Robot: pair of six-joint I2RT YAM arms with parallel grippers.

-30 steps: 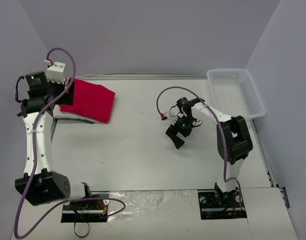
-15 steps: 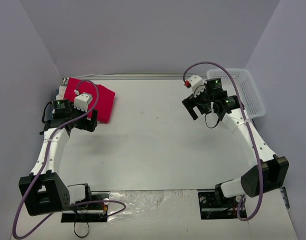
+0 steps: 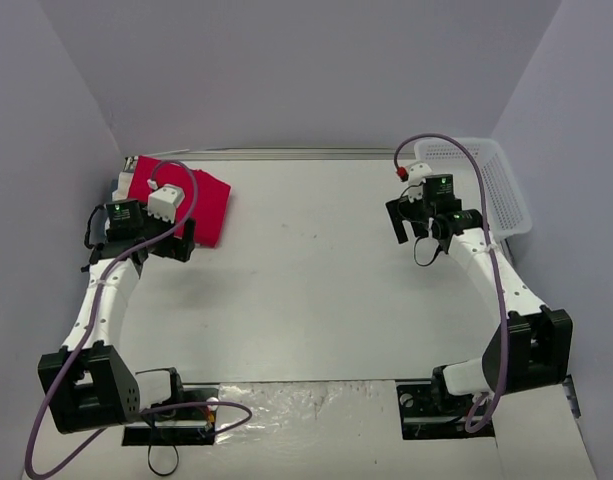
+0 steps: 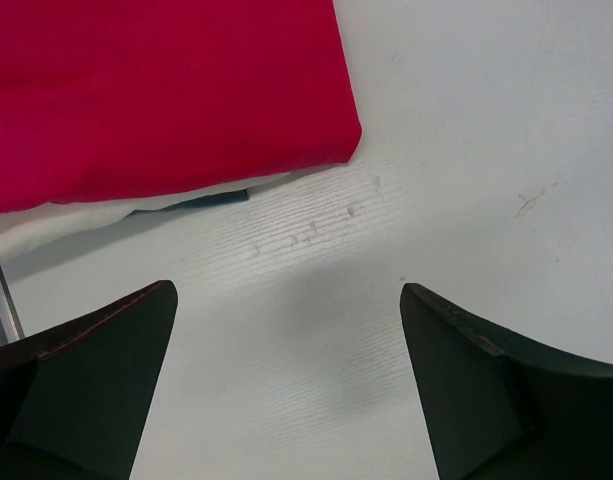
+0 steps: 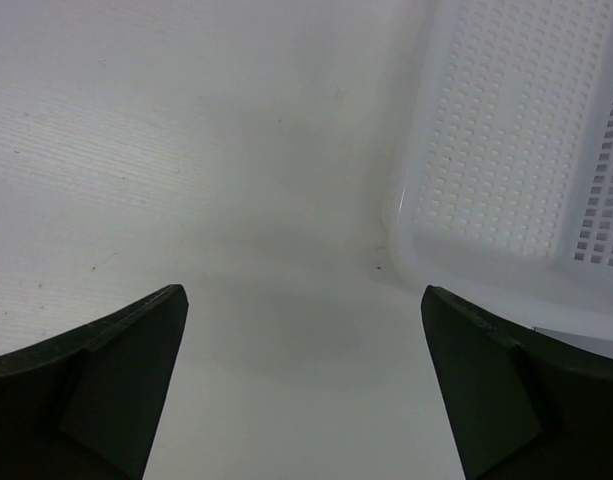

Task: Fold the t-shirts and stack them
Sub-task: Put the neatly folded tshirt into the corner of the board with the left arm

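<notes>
T-shirts (image 3: 181,200) sit stacked at the far-left corner of the table (image 3: 306,290), just ahead of your left gripper (image 4: 286,292), whose jaws stand wide apart and empty. Back off high and straight, since I judge a low finger could snag the near hem. Your right gripper (image 5: 304,292) is spread too, holding nothing, beside the basket (image 5: 506,130). The red shirt (image 4: 156,90) lies flat and smooth-edged on the white shirt (image 4: 66,222) — only a pale strip and a dark blue edge show beneath.

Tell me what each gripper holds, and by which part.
Nothing held: left gripper open, clear of the folded red t-shirt; right gripper open beside the white mesh basket.
</notes>
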